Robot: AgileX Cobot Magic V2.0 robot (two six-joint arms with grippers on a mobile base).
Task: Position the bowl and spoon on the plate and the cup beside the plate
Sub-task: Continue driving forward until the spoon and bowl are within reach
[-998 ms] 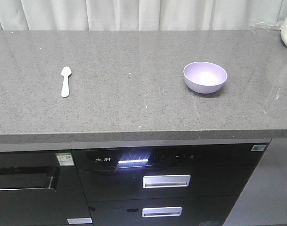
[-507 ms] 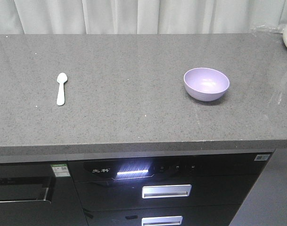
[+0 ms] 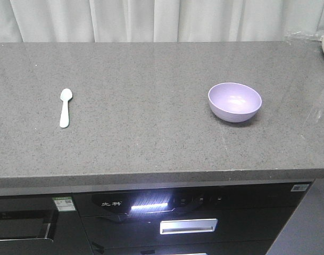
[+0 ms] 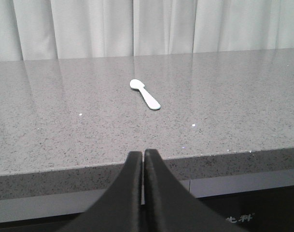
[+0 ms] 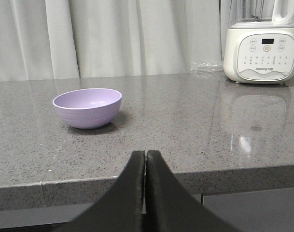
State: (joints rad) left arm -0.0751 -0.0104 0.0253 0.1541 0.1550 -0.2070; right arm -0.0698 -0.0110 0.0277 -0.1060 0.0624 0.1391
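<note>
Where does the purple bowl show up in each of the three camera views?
Front view: bowl right of centre on the grey counter.
Left wrist view: not in it; only the spoon shows.
Right wrist view: bowl left of centre.
Shared landmark: the white curtain behind the counter.

Front view: high, looking down over the bench (image 3: 151, 154) front edge toward the curtain, taking in spoon (image 3: 64, 108) and bowl (image 3: 234, 101).
Left wrist view: low, before the bench edge, facing the curtain; shares the spoon (image 4: 144, 94).
Right wrist view: equally low, level; shares the bowl (image 5: 87, 107); blender (image 5: 261, 41) far right.
</note>
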